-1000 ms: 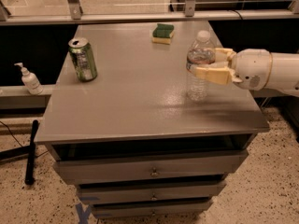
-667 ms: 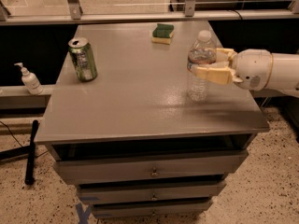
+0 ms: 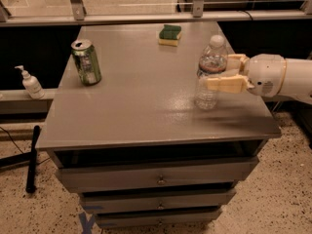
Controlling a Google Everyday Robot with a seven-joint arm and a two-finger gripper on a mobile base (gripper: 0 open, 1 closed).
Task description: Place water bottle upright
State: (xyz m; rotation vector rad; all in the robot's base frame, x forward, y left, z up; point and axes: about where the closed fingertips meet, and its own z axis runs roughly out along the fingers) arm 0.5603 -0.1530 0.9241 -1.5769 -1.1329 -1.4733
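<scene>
At 3 o'clock on the bench [image 3: 141, 96], water bottle [image 3: 211, 65]: it stands near the right edge, and its base looks to be resting on the top, though the contact itself is hard to make out.
Long axis: vertical, white cap at 12 o'clock, with no lean that I can see.
End effector [image 3: 220, 73]: it reaches in from 3 o'clock at about the bottle's mid-height, opening around the water bottle with one of its fingers [image 3: 226, 85] across the near side and the other behind.
Bearing that matters: the bottle lies at 9 o'clock from the wrist, between the two fingers, so the grip axis crosses the bottle's long axis at a right angle.
Judged step: the bottle seems already upright and set down, leaving the rest of the release and a straight pull-back toward 3 o'clock.
Risk: a finger dragging on the ribbed wall during release could tip the light bottle toward 9 o'clock or off the nearby edge.
Neighbours: the green can [image 3: 86, 62] at 10 o'clock and the sponge [image 3: 170, 34] at 12 o'clock are both well apart from the bottle.
</scene>
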